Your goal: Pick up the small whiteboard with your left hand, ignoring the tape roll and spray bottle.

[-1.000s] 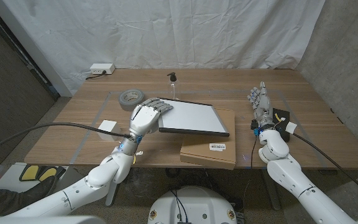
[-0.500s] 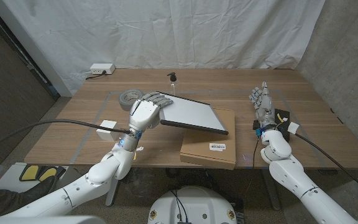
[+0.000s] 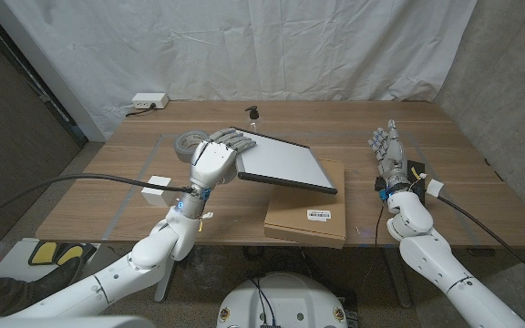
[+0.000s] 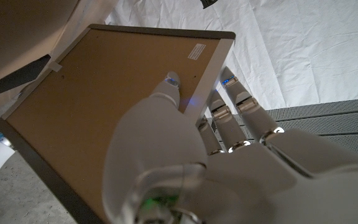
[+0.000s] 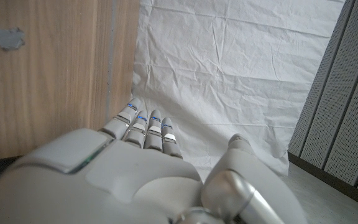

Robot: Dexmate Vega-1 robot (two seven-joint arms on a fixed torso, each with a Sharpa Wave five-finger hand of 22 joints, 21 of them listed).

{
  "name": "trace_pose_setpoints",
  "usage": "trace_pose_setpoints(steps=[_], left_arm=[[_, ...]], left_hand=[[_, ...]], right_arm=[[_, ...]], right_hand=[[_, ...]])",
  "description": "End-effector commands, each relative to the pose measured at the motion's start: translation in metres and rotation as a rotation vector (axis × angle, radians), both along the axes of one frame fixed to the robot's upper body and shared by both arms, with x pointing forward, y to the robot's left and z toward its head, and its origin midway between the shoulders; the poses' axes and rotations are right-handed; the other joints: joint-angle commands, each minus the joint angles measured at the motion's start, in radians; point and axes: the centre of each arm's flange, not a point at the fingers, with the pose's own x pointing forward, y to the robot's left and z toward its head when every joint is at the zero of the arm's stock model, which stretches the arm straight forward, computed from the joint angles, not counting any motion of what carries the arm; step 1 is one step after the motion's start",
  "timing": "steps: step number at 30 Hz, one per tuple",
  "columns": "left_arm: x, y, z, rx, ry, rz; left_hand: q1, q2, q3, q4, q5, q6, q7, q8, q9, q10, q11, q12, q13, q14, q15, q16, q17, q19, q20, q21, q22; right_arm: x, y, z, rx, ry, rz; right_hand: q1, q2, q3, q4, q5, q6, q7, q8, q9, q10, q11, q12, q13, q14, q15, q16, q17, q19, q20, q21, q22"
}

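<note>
So the small whiteboard (image 3: 281,164) is a white rectangle with a thin dark frame, and in the left wrist view its back (image 4: 104,106) is plain brown board with a small white label near one corner. It sits in the middle of the frame in the head view, held up off the desk (image 3: 354,123) and tilted: the end at centre-left is higher, and it slopes down toward the right, where its low corner hangs over the cardboard box (image 3: 306,211). Long axis runs roughly left to right across the picture, slightly angled from upper left to lower right. The left robot hand (image 3: 213,161) has it by the left end, fingers curled over the top face and thumb (image 4: 166,93) pressed against the brown back. Tape roll (image 3: 188,142) sits just left of that hand on the desk, and the spray bottle (image 3: 254,113) is behind the board toward the top centre. The right robot hand (image 3: 386,148) is over on the right side of the frame holding nothing, fingers straight and pointing toward the far edge.
</note>
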Motion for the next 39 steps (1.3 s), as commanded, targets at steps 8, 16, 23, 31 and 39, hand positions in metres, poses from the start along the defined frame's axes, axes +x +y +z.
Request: trace_pose_setpoints(steps=[8,16,23,31,39], left_arm=[[-0.015,-0.008,0.018,0.003,-0.050,0.003],[-0.022,-0.007,0.030,-0.002,-0.070,0.001],[-0.026,-0.012,0.040,0.014,-0.084,0.005],[-0.032,-0.014,0.052,0.011,-0.099,0.013],[-0.038,-0.015,0.064,-0.003,-0.115,0.011]], left_hand=[[0.002,0.005,0.012,0.003,-0.002,0.034,0.020,-0.009,0.005,0.011,-0.003,-0.003,0.005,0.004,-0.112,0.000,0.004,0.014,-0.087,-0.005,0.003],[0.000,0.003,0.016,0.004,-0.003,0.040,0.019,-0.014,0.006,0.011,-0.004,-0.005,0.006,0.008,-0.113,0.000,0.004,0.016,-0.090,-0.007,0.003],[-0.001,0.001,0.019,0.005,-0.003,0.042,0.019,-0.019,0.006,0.012,-0.005,-0.006,0.006,0.007,-0.113,-0.001,0.004,0.016,-0.090,-0.010,0.003],[-0.003,0.000,0.023,0.006,-0.004,0.044,0.019,-0.025,0.006,0.012,-0.004,-0.007,0.006,0.007,-0.113,-0.001,0.004,0.016,-0.090,-0.012,0.003],[-0.004,0.000,0.026,0.007,-0.004,0.045,0.017,-0.030,0.007,0.009,-0.004,-0.009,0.006,0.007,-0.114,-0.002,0.004,0.014,-0.092,-0.015,0.003]], right_arm=[[-0.004,-0.005,0.007,-0.019,-0.016,0.006],[-0.005,-0.006,0.009,-0.027,-0.015,0.002],[-0.005,-0.006,0.008,-0.028,-0.015,0.004],[-0.004,-0.011,0.007,-0.025,-0.014,0.008],[-0.005,-0.012,0.010,-0.030,-0.020,0.007]], right_hand=[[-0.001,0.004,-0.003,0.000,0.002,0.008,0.001,-0.001,0.005,0.006,0.003,0.001,0.006,0.006,-0.002,0.003,0.002,0.008,0.001,0.001,0.002],[-0.001,0.005,-0.004,-0.001,0.002,0.007,0.002,-0.002,0.005,0.006,0.004,0.001,0.006,0.006,-0.001,0.003,0.002,0.008,0.001,0.000,0.002],[-0.001,0.006,-0.004,-0.001,0.002,0.008,0.003,-0.002,0.005,0.007,0.005,0.001,0.006,0.006,-0.001,0.003,0.002,0.007,0.001,0.000,0.002],[-0.001,0.006,-0.005,-0.002,0.002,0.008,0.002,-0.002,0.005,0.007,0.005,0.001,0.006,0.006,-0.001,0.003,0.002,0.007,0.001,0.000,0.002],[-0.001,0.007,-0.006,-0.002,0.002,0.008,0.002,-0.002,0.005,0.008,0.004,0.001,0.006,0.006,-0.001,0.003,0.002,0.007,0.001,0.000,0.002]])
